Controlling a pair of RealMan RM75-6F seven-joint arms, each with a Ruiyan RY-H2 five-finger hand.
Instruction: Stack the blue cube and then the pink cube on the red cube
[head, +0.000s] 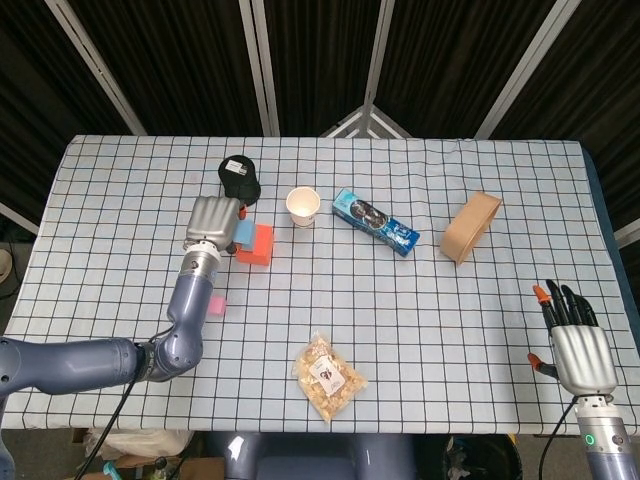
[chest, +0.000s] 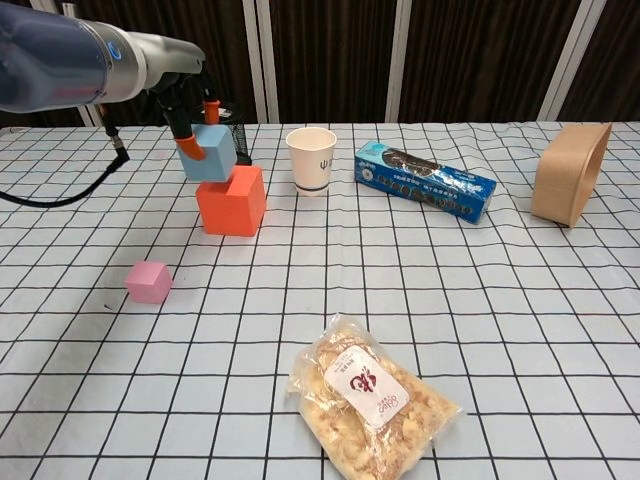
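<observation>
Checked cloth covers the surface (chest: 520, 330); toward its far-left corner, the left hand (head: 213, 221) grips the blue cube (chest: 212, 152) just over the red cube (chest: 231, 200). Nearer, left, sits the pink cube (chest: 149, 282). The right hand (head: 575, 340) hangs empty, fingers spread.

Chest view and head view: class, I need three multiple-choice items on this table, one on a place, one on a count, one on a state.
1. Where is the pink cube?
A. On the red cube
B. On the cloth, nearer the camera than the red cube
C. Inside the paper cup

2. How many cubes are in view?
A. Two
B. Three
C. Four

3. What is the left hand doing?
A. Holding the blue cube
B. Resting flat on the table
C. Gripping the biscuit box

Answers:
1 B, it sits alone on the checked cloth.
2 B, red cube, blue cube and pink.
3 A, orange-tipped fingers clasp the blue cube at the red cube's top.
</observation>
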